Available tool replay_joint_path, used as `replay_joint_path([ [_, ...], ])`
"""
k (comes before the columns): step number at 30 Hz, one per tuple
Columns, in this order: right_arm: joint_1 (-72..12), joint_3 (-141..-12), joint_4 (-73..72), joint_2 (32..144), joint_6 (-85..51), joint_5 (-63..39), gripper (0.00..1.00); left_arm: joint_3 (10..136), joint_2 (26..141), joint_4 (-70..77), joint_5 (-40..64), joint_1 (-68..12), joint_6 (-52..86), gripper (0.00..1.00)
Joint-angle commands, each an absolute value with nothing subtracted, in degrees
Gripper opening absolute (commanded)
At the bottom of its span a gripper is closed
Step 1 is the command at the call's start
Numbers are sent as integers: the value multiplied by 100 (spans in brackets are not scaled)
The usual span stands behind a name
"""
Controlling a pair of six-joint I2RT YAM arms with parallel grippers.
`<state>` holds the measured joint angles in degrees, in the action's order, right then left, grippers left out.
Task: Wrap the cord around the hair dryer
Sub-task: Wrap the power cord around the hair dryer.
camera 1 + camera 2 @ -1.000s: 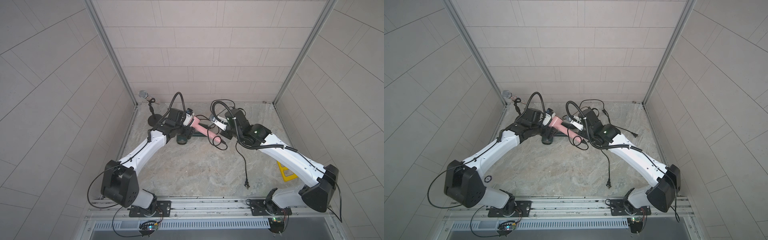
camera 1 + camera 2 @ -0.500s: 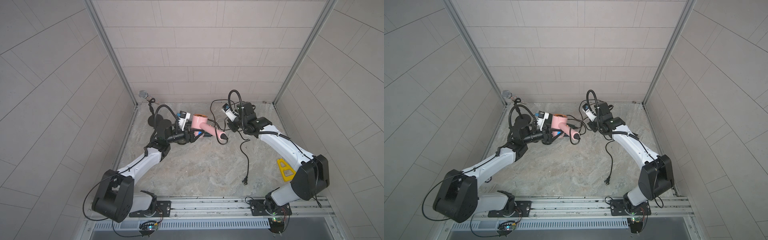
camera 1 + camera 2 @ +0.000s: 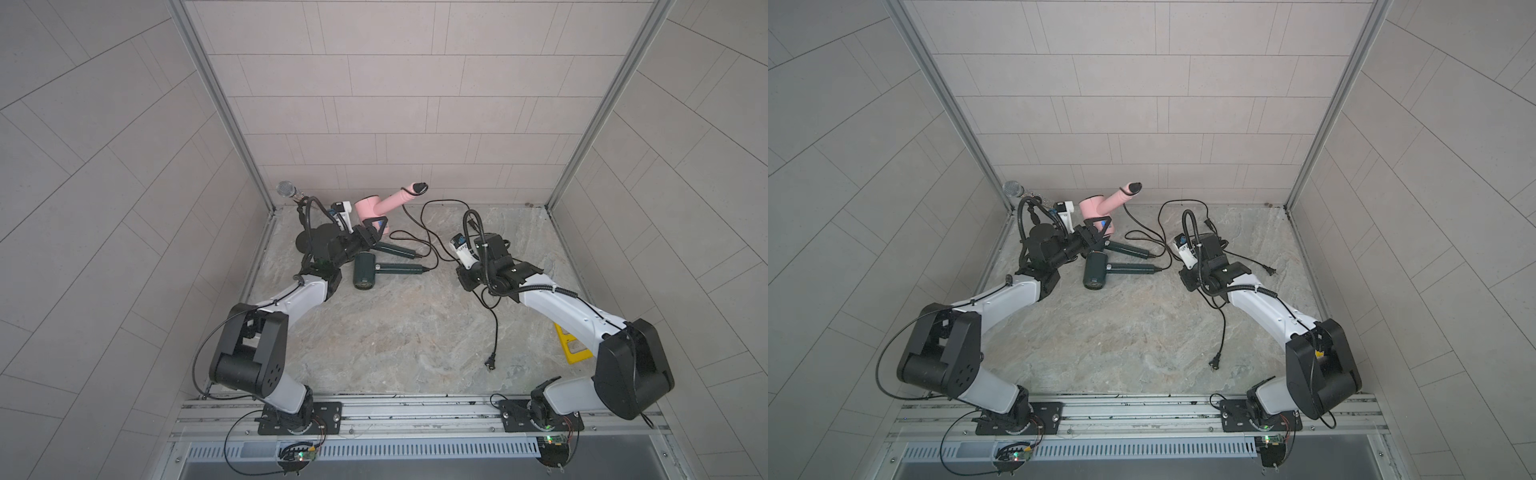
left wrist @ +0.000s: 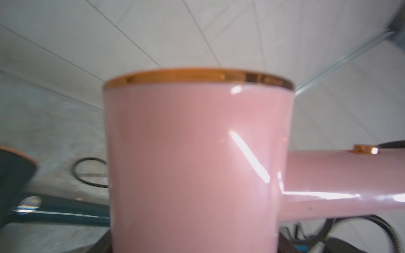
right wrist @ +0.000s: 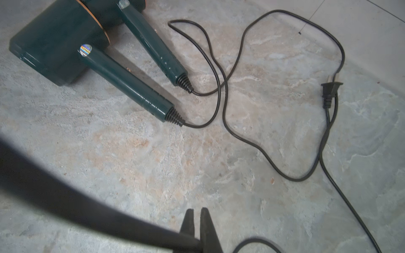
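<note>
Grey tiled booth, mottled stone surface [image 3: 395, 332]. Left pincer [image 3: 374, 227] is clamped on the barrel of the glossy pink hair dryer [image 3: 368, 208], held off the surface at far left, handle axis slanting up toward the right side. Its thin black cord [image 3: 496, 336] trails under the right arm. Right pincer [image 5: 196, 211]: jaws together, low, well apart from the dryer, can't tell if it pinches cord. Right arm is nearer the slack, so I'd expect it to do the looping.
</note>
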<state>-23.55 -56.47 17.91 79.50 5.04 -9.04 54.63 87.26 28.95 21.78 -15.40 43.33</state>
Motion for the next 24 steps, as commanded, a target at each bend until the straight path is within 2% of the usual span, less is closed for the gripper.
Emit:
replay_joint_path([
  [1, -2660, -5670, 2080, 7589, 405, -435, 0, 6367, 8398, 204, -196, -1684, 2441, 0],
  [4, -2994, -5839, 2289, 7474, 544, -151, 0, 6763, 8680, -577, -1155, -1687, 1957, 0],
  [10, -3270, -6311, 2742, 7305, 856, 625, 0, 6762, 9017, -1022, -2342, -1774, 1251, 0],
  [15, -3238, -6774, 3051, 7293, 1208, 1420, 0, 6585, 8918, -1238, -2486, -1949, 584, 0],
  [19, -3149, -7263, 2878, 7414, 1447, 1230, 0, 6781, 9002, -1679, -2970, -2357, -113, 0],
  [24, -2708, -7828, 2679, 7866, 1626, 811, 0, 6983, 8877, -2460, -2637, -2678, -456, 0],
])
